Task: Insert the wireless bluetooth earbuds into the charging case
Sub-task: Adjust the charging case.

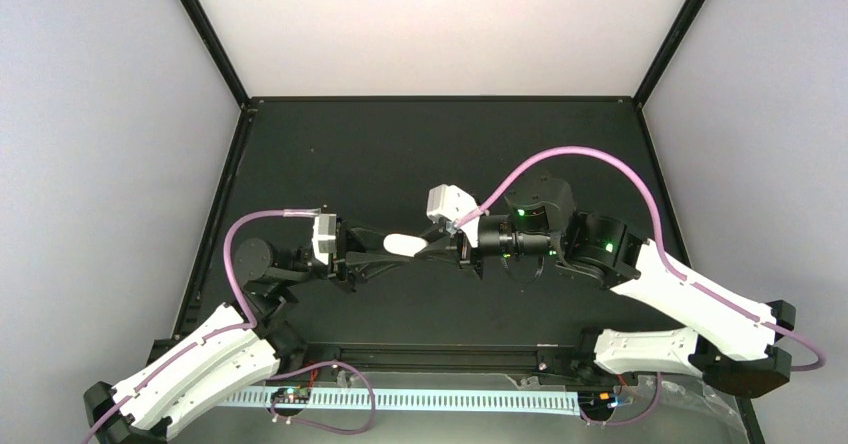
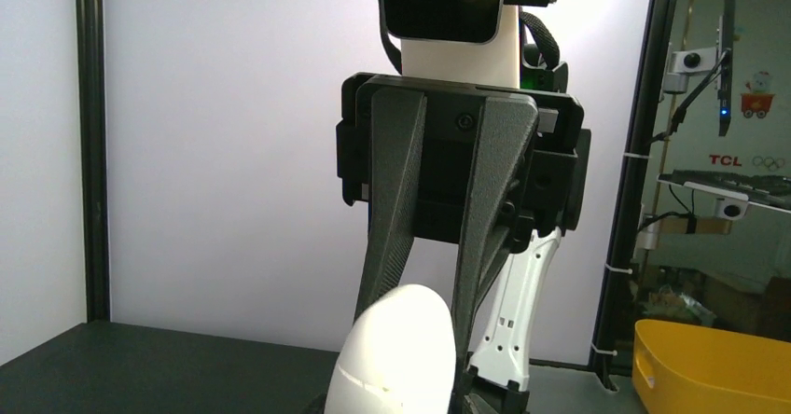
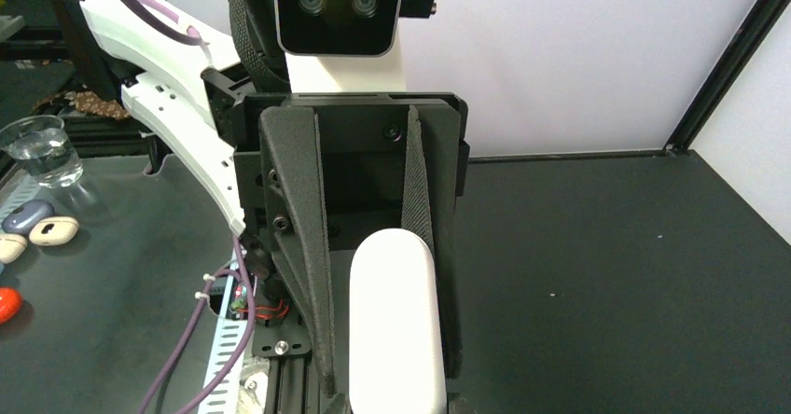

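While both arms stretch level toward each other above the dark table (image 1: 400, 144), their tips meet mid-air. The left gripper (image 1: 392, 253) and right gripper (image 1: 428, 248) each clamp one end of the white, pebble-shaped charging case (image 1: 405, 244). Its lid is closed, contents hidden.

The light is bright, soft and even. The white back wall (image 1: 440, 24) glows, almost blown out, while the black table (image 1: 400, 144) swallows shadow. Close to both wrist lenses the charging case (image 2: 396, 358) glares and looks slightly soft, perhaps out of focus.
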Available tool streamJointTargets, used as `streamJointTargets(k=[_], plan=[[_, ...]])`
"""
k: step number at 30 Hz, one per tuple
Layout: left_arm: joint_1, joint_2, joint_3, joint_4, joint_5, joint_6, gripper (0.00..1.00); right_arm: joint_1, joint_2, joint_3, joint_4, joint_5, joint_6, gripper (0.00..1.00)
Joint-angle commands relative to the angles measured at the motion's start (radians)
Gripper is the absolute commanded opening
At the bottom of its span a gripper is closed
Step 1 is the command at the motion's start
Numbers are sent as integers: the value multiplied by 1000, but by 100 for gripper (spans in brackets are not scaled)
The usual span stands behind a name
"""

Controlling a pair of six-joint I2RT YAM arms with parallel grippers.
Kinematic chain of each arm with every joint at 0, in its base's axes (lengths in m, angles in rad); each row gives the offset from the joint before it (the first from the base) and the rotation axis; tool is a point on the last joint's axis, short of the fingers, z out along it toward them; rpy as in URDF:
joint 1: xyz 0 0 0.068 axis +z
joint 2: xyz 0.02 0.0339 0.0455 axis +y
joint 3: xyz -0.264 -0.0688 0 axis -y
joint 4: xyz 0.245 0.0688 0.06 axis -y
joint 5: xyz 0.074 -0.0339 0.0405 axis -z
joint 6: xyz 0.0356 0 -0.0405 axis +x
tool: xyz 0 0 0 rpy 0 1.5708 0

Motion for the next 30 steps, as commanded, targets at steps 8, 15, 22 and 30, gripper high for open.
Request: streamJointTargets(k=[8,15,22,30], plan=[[-7,-2,29,15,14,3,33,-1,-23,-15,58,3,22,1],[-7,1,41,37,15,-9,34,0,-19,-17,66,-9,27,1],[-7,-3,43,40,10,-12,40,-2,-15,-17,62,-19,28,1],[-7,-2,44,42,6,-11,44,-1,-11,-16,58,-27,27,1]])
